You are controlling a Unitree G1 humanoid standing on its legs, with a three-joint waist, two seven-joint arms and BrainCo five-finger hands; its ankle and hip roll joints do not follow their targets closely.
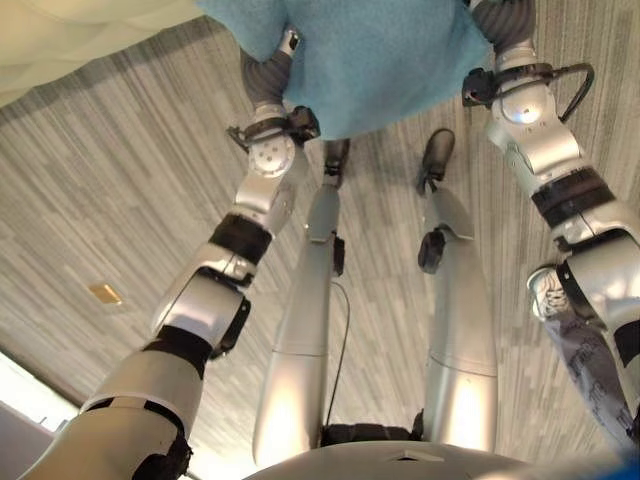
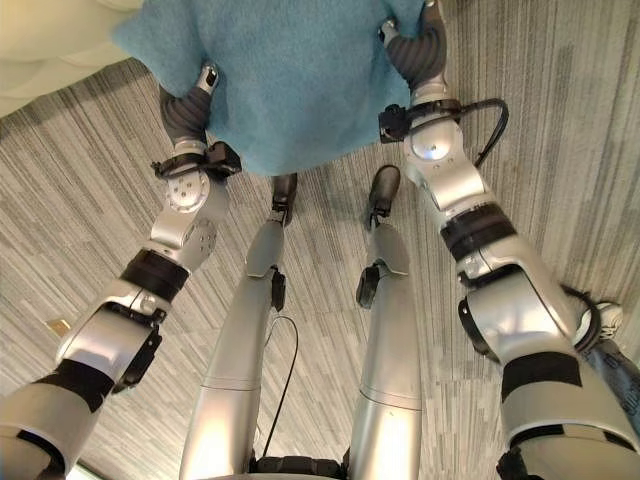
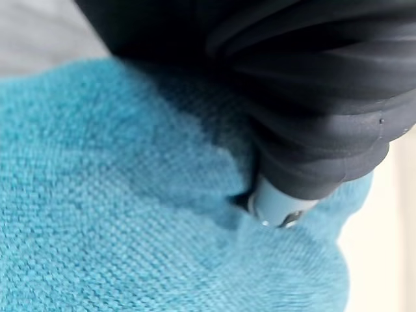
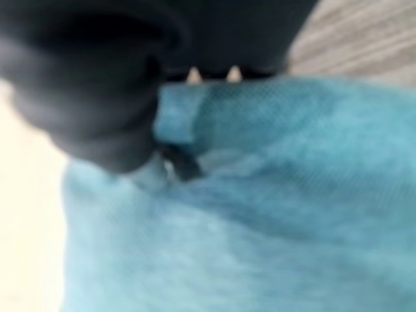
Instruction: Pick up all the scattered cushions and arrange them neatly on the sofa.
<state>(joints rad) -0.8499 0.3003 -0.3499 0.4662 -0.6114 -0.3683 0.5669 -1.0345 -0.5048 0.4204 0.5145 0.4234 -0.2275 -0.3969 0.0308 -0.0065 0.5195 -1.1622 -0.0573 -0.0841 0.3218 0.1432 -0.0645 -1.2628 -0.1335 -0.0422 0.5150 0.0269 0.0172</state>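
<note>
From the head views we see one teal cushion (image 2: 290,80) held up between our two hands, above the striped grey carpet floor (image 2: 80,200). Our left hand (image 2: 188,108) presses against the cushion's left edge and our right hand (image 2: 418,50) against its right edge, so the cushion lies directly between them, touching both.

The right eye view shows most of the cushion's width and both dark ribbed wrist covers at its sides; the left eye view cuts the cushion higher and adds a pale sofa edge (image 1: 70,45) beyond the left hand, plus a small tan object (image 1: 104,293) on the floor well to the left.

The left wrist view brings us right up to the knitted teal fabric, with one silver fingertip (image 3: 276,207) sunk into it; the right wrist view shows the same fabric bunched beside the cover. In both, the fingers are mostly buried in the cushion, so we cannot tell whether either hand is curled or straight.
</note>
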